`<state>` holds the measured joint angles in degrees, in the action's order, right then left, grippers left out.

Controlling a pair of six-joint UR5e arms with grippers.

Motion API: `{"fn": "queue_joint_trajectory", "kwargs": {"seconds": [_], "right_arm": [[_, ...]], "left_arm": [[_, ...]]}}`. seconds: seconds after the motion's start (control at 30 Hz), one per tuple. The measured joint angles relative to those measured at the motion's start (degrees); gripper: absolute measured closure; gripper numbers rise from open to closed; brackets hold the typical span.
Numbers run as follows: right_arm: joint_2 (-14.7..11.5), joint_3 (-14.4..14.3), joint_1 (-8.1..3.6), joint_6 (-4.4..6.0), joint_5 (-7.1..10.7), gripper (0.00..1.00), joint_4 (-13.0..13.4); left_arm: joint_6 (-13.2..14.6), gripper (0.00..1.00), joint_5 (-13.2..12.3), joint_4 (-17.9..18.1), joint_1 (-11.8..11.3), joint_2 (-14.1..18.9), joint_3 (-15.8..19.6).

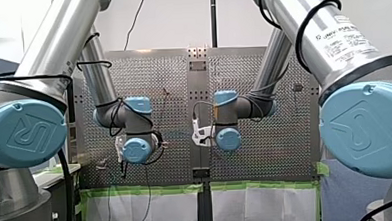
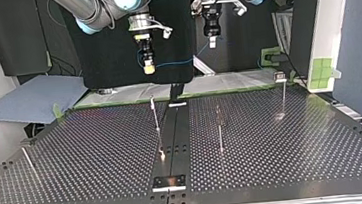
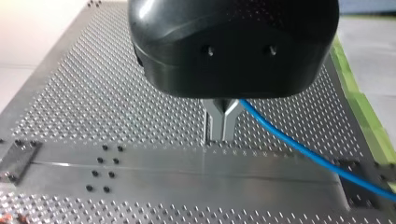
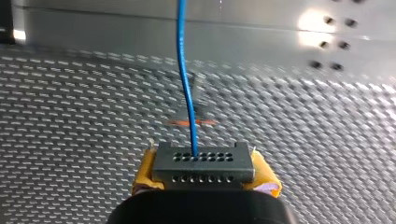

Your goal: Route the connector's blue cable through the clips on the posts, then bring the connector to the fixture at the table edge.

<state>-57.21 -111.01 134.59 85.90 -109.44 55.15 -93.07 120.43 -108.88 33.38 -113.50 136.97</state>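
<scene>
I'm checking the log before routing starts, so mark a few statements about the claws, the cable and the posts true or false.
1. My right claw grips the grey rectangular multi-hole connector between yellow pads. True.
2. The thin blue cable passes through a clip on the slim upright metal posts. False: it hangs between the two claws, clear of the posts.
3. My left claw is wide open. False: its metal fingers are closed on the cable.
4. The cable leaves the connector's holed face. True.

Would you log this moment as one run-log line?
right gripper: holds connector | left gripper: pinches blue cable | posts: cable not routed
</scene>
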Motion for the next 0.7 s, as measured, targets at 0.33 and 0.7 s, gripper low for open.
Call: {"fn": "queue_joint_trajectory", "kwargs": {"seconds": [0.33, 0.7], "right_arm": [[-4.85, 1.29, 0.07, 0.99, -1.63, 1.0, -1.22], [-6.55, 2.71, -0.67, 1.49, 1.39, 1.0, -1.95]], "left_arm": [[-2.3, 0.98, 1.45, -4.06, -0.88, 4.0, -1.15], [-2.02, 0.98, 3.44, -9.41, -2.46, 9.36, -5.46]]}}
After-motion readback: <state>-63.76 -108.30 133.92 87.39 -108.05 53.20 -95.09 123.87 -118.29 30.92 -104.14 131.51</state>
